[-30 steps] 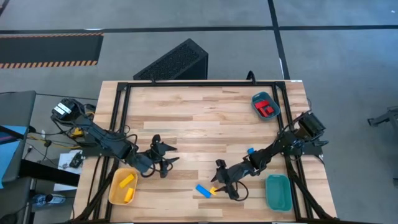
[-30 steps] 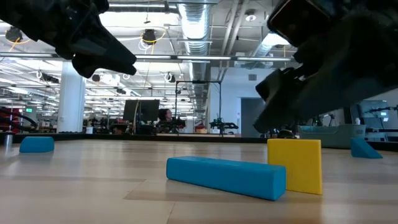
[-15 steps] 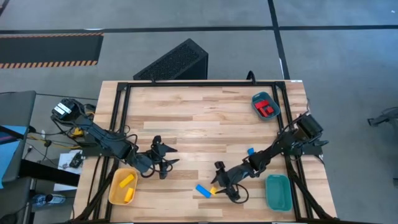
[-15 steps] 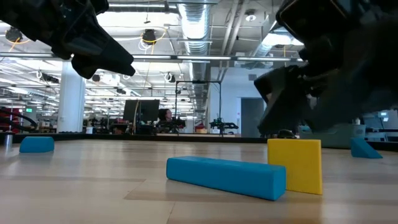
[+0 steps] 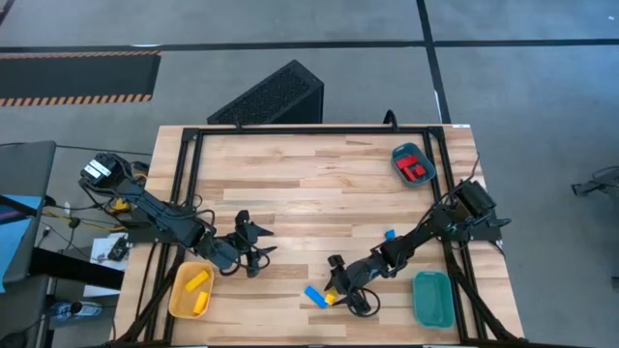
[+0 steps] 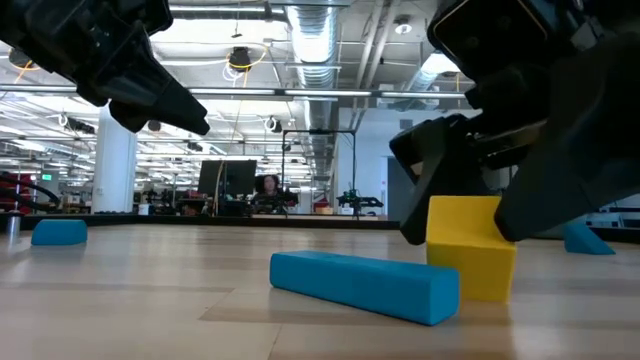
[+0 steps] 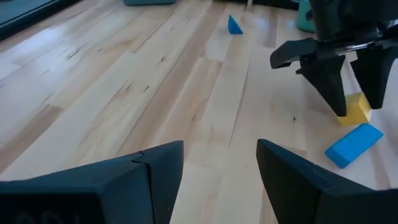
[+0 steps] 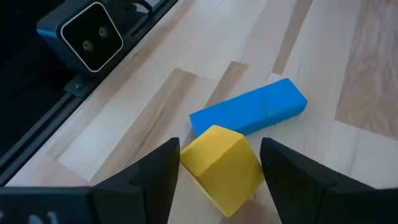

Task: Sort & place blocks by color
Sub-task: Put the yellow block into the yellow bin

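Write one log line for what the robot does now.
right pincer | open around yellow cube | blue bar beside | left pincer open, waiting

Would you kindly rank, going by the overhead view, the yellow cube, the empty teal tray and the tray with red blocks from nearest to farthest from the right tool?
1. Yellow cube, between the right tool fingers.
2. Empty teal tray, at the table's near right corner.
3. Tray with red blocks, at the far right corner.

A yellow cube (image 6: 470, 248) is seen tilted, just beside a flat-lying blue bar (image 6: 364, 286). Well apart from the bar, a small blue block (image 5: 390, 234) lies on the wood. Two yellow bars (image 5: 197, 280) and red blocks (image 5: 416, 170) are held in trays.
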You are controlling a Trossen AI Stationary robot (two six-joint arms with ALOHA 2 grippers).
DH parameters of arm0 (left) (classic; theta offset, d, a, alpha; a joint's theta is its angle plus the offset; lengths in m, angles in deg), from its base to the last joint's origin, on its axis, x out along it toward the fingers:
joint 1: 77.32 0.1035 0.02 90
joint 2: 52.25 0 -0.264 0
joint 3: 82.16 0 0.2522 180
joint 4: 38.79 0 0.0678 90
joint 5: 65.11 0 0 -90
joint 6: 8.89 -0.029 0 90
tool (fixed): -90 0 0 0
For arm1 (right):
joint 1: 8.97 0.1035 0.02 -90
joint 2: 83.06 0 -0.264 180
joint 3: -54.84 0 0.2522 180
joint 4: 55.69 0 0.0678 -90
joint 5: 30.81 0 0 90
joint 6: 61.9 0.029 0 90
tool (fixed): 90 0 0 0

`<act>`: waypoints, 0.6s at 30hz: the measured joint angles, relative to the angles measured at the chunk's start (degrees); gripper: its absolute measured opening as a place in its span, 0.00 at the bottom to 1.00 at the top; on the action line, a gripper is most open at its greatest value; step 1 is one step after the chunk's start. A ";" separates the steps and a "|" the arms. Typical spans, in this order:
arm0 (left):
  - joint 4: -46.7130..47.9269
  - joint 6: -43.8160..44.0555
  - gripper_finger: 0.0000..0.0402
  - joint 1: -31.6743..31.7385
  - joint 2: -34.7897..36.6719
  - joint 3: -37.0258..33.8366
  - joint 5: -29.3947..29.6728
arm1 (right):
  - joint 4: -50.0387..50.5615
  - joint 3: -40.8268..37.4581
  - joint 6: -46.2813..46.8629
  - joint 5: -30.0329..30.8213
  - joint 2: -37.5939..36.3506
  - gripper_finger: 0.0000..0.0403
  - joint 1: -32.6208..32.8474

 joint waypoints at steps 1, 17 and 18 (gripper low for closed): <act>0.10 0.00 0.48 0.00 0.00 0.00 0.00 | 0.11 -0.01 -0.03 -0.14 -0.03 0.61 0.01; 0.40 0.19 0.48 0.00 0.00 0.00 0.31 | 1.76 0.00 1.49 -1.23 0.03 0.43 -0.85; 0.39 0.20 0.48 0.00 0.00 0.00 0.34 | 1.78 0.00 1.79 -1.35 0.03 0.42 -1.11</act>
